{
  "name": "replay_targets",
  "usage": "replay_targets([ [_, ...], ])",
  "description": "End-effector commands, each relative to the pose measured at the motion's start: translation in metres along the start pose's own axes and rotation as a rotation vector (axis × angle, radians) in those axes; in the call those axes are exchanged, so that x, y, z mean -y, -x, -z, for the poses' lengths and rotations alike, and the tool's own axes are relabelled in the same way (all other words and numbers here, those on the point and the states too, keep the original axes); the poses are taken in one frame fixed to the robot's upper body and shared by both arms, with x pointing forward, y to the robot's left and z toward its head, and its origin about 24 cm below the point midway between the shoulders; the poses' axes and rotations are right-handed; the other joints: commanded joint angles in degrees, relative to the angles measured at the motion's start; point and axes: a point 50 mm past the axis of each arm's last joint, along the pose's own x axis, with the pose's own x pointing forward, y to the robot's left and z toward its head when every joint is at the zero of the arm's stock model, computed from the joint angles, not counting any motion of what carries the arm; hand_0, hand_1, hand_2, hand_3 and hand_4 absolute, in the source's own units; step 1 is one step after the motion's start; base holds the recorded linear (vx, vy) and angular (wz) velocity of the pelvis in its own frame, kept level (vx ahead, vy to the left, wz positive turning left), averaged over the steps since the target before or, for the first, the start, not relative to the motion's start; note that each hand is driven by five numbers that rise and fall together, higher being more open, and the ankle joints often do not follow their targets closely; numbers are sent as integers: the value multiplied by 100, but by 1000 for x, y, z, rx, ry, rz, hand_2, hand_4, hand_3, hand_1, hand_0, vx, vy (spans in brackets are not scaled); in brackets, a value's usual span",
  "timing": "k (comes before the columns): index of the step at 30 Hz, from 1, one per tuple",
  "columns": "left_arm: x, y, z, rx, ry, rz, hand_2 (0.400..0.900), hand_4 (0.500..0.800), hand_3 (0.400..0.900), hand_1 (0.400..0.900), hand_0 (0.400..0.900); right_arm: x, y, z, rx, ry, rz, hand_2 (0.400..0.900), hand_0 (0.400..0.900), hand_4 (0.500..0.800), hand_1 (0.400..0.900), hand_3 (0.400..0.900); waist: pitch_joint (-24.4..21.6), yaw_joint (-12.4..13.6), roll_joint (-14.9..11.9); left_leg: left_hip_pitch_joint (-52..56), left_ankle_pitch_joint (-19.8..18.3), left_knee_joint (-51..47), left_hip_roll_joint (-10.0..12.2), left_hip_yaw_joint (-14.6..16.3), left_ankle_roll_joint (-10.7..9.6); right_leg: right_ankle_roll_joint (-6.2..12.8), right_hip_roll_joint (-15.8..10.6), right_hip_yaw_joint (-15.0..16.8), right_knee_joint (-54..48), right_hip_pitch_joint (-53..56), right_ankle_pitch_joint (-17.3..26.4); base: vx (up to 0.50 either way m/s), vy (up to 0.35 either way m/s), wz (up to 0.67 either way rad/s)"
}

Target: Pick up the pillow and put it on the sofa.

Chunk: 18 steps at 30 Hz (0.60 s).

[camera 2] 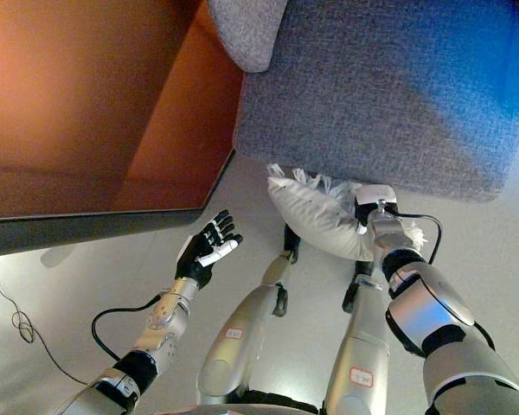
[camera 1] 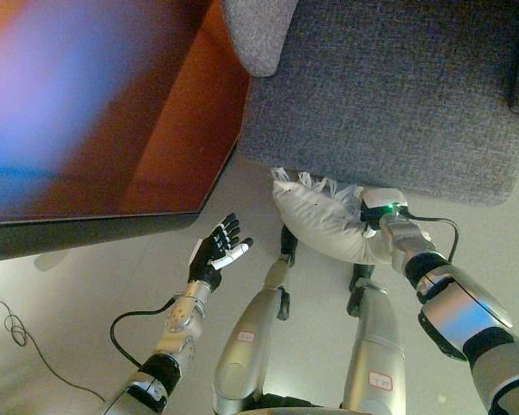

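A cream pillow [camera 1: 324, 220] with a fringed edge hangs just in front of the grey sofa's [camera 1: 389, 86] front edge, above the floor. My right hand [camera 1: 370, 213] is pressed into the pillow's right end and is partly hidden by it. My left hand [camera 1: 218, 251] is open, palm inward, over the floor to the left of the pillow and apart from it. The pillow also shows in the right eye view [camera 2: 320, 216].
A brown-orange low table [camera 1: 156, 130] fills the left side, its dark edge close to my left hand. A grey rounded armrest [camera 1: 259, 35] sits at the sofa's left end. A thin cable [camera 1: 17, 333] lies on the pale floor at far left.
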Motion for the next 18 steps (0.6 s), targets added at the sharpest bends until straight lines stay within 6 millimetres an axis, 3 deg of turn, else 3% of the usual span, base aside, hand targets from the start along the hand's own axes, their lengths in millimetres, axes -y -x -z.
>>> replay_targets([
  [1,-10,-11,-28,124,-17,1,900,800,900,900,900,33,-2,6,26,-39,130,400,400,500,400,400,126,14,-57,430,-822,96,-300,82,-49,248,163,-198,-1954,795,1116,-7,-47,-10],
  [11,-47,3,-17,-28,-116,-82,900,800,900,900,900,5,15,-29,303,-224,151,400,400,500,400,400,-621,36,-997,1431,-1135,-17,33,94,-115,293,352,-330,-2257,2042,922,59,-89,-11],
  [15,-67,24,-3,-126,-159,-158,900,800,900,900,900,1,40,-44,430,-281,157,400,400,500,400,400,-1004,-77,-1416,1989,-1293,-103,162,172,-169,300,471,-300,-2518,2739,869,142,-101,-9],
  [18,-81,48,12,-211,-181,-223,900,800,900,900,900,-6,64,-40,517,-283,163,400,400,500,400,400,-1337,-188,-1672,2387,-1393,-124,235,197,-173,294,560,-253,-2636,3194,835,168,-72,-13],
])
